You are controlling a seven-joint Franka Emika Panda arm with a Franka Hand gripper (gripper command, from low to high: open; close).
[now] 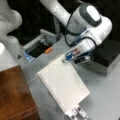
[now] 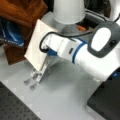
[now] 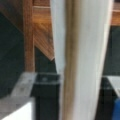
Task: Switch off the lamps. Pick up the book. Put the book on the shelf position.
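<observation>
Book [image 1: 63, 85]: white, broad, flat, ridged along one side; lifted off the counter [image 1: 105, 95], tilted, right of the shelf [image 1: 15, 95]. Gripper [image 1: 68, 58] at its far edge, fingers clamped on it. Judged light, fairly stiff, smooth; wide overhang may swing. Best held mid-edge.
</observation>
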